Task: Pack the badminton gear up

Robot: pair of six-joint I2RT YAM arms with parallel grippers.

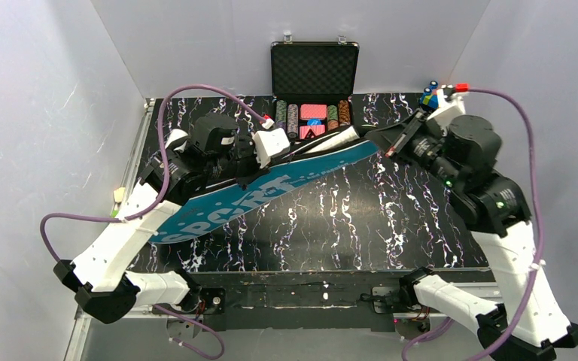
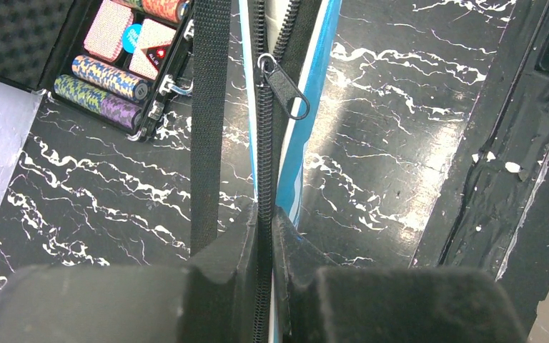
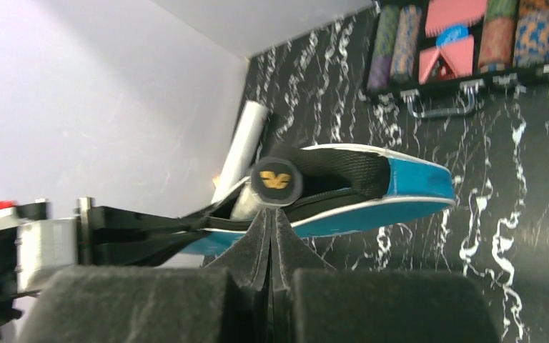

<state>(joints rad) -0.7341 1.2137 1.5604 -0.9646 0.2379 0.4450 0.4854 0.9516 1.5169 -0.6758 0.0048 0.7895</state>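
Observation:
The long blue bag (image 1: 271,192) lettered "SPORT" is held up diagonally above the table. My left gripper (image 1: 250,177) is shut on the bag's black zipper edge (image 2: 263,164), below the zipper pull (image 2: 286,86). My right gripper (image 1: 381,143) is at the bag's narrow end (image 3: 400,189), shut with its tips (image 3: 270,214) on the lower lip of the opening. A racket handle's black end cap (image 3: 275,180) with a gold logo sticks out of that opening. The white tube (image 1: 339,138) lies at the table's left edge and also shows in the right wrist view (image 3: 246,139). The shuttlecock is out of view.
An open black case of poker chips (image 1: 314,68) stands at the back middle, close to the bag's narrow end. Small colourful toy blocks (image 1: 429,96) sit at the back right. The bag's black strap (image 2: 207,121) runs beside the zipper. Grey walls enclose the table.

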